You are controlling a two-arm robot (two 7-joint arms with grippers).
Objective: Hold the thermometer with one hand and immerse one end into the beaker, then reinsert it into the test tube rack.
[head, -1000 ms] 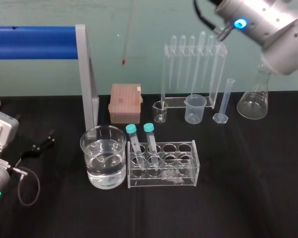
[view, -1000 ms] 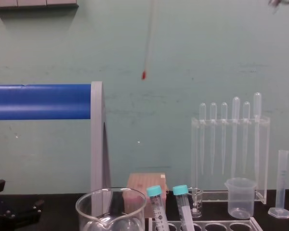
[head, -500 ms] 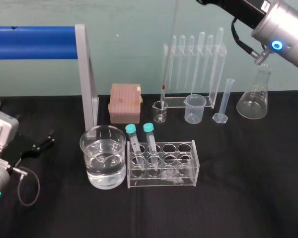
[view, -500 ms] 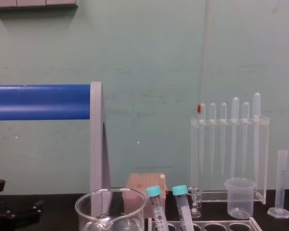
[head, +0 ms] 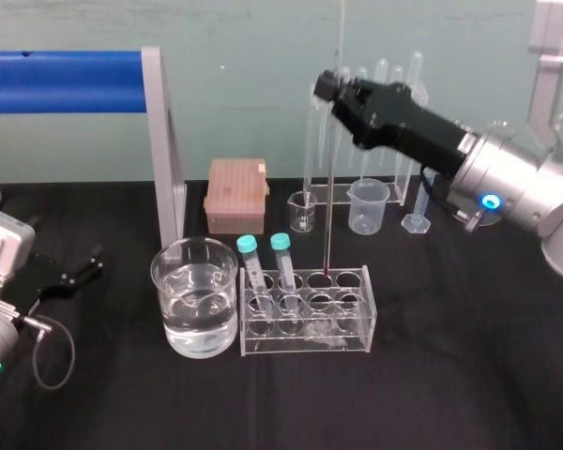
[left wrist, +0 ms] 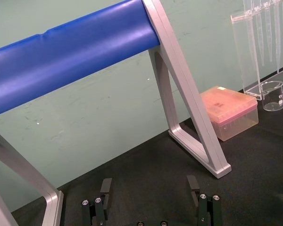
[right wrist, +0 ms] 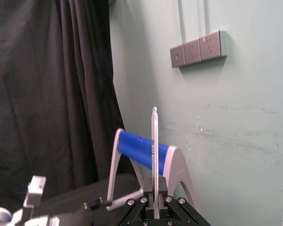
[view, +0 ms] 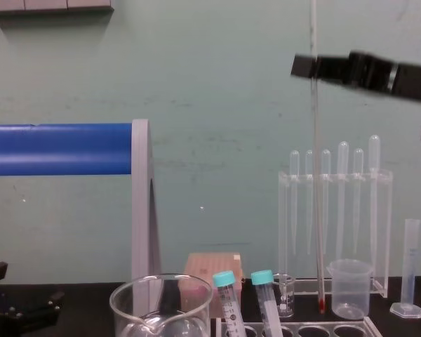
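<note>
The right gripper [head: 333,91], reaching in from 3 o'clock, has its fingers clamped on the thermometer [head: 330,187], which hangs almost upright. Its red bulb sits at the mouth of the 3rd back hole from the left in the rack [head: 305,345]; the chest view puts the bulb just above the rack's top. Just at 9 o'clock of that hole, 2 capped tubes [head: 283,262] lean in the rack, close to the rod but apart from it. The beaker [head: 169,281], part full of water, stands just beside the rack at 9 o'clock. Behind the rack are a tip box [head: 236,194] at 11 o'clock, a tiny beaker [head: 303,211] at 12 and a plastic beaker [head: 369,204] at 1; the gripper hides part of the pipette frame [head: 394,80] behind them. The left gripper [left wrist: 149,181] hovers above the table well away at 9 o'clock, fingers apart, below the blue bar [head: 66,82].
</note>
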